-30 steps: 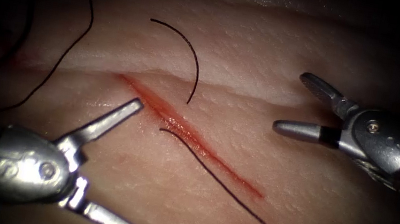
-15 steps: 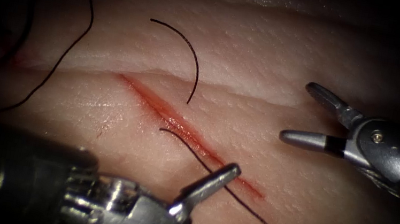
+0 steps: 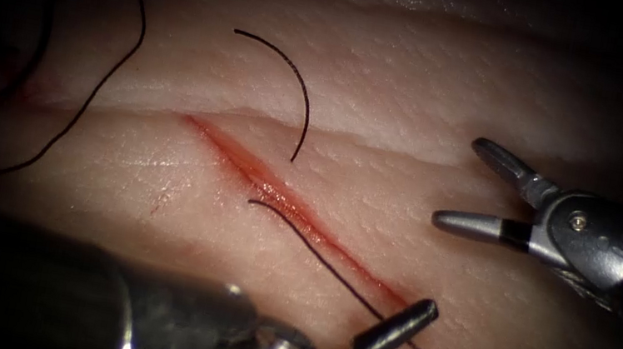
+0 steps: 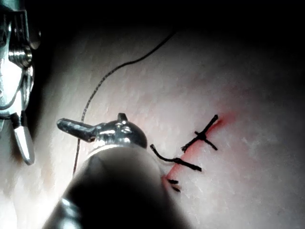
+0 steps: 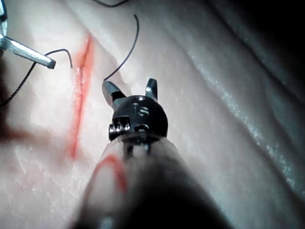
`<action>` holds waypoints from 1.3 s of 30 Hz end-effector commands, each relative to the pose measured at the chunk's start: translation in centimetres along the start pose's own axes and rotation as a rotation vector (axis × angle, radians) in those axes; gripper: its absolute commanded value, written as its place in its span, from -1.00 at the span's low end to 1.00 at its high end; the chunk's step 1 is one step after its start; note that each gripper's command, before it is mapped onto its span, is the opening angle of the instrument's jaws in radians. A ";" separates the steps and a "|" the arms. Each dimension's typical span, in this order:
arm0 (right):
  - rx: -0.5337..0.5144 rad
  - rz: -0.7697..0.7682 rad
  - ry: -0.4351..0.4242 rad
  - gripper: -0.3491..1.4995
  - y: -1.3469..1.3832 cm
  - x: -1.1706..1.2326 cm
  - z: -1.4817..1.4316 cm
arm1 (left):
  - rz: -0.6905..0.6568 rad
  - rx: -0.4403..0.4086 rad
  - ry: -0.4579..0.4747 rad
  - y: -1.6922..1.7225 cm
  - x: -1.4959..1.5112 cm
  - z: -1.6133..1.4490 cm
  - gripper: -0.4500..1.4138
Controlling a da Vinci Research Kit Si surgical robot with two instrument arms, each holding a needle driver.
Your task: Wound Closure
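Steel right claw open, empty, no legible markings

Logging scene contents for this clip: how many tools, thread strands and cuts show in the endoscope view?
Tools: 2, left pincer, right pincer, both open, holding nothing
Thread strands: 3
Cuts: 1
Total: 6

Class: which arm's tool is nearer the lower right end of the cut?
Left. The left tool has one jaw lying right at that end of the cut, by the thread. The right tool, jaws open and empty, hovers well off to its upper right.
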 end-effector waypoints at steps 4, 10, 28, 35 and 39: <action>-0.002 0.006 0.003 0.52 0.02 -0.01 0.10 | 0.007 0.007 0.018 0.01 0.08 0.14 0.42; 0.004 0.004 0.002 0.52 0.02 -0.02 0.06 | 0.045 0.020 0.013 -0.02 0.12 0.23 0.35; 0.177 -0.067 0.113 0.47 -0.15 0.16 0.32 | 0.036 -0.093 0.233 -0.48 -0.25 -0.73 -1.00; 0.263 -0.197 0.215 0.52 -0.37 0.42 0.79 | 0.053 -0.184 0.276 -0.60 -0.46 -1.00 -1.00; 0.328 -0.248 0.255 0.54 -0.51 0.56 1.08 | 0.107 -0.253 0.291 -0.60 -0.58 -1.08 -1.00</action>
